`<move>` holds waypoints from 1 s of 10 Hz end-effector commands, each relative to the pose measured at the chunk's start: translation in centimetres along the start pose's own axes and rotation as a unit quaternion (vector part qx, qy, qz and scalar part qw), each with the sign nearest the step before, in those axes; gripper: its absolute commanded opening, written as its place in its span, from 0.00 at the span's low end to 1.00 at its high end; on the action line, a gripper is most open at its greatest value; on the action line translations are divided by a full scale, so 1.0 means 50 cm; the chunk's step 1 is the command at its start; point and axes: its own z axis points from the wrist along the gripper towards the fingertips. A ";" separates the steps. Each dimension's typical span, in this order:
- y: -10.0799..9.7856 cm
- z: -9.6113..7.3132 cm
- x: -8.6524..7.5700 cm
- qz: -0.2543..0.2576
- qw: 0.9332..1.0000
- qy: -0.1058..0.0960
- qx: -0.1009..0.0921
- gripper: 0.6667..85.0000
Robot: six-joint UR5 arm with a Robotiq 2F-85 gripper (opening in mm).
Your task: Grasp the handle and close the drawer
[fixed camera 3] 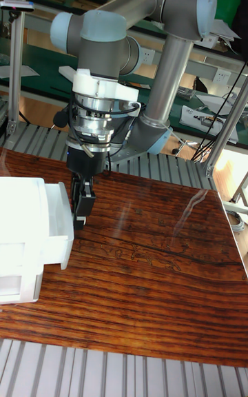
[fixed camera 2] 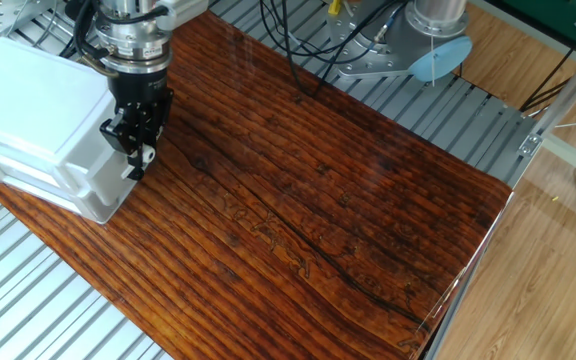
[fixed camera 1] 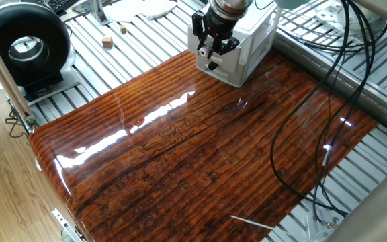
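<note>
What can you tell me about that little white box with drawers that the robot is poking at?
The cabinet is a small, white, plastic-looking box with drawers stacked in its front. It stands upright at one end of the glossy wooden tabletop. The black gripper is right at its front, partly hiding the knob, so actual contact cannot be confirmed. In the tall fixed view, one drawer juts out slightly.
</note>
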 end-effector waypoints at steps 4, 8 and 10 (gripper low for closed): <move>0.016 -0.003 0.017 0.018 1.000 0.014 -0.014 0.43; 0.020 -0.003 0.025 -0.023 0.999 0.020 -0.019 0.49; 0.022 -0.007 0.034 -0.035 0.999 0.021 -0.020 0.49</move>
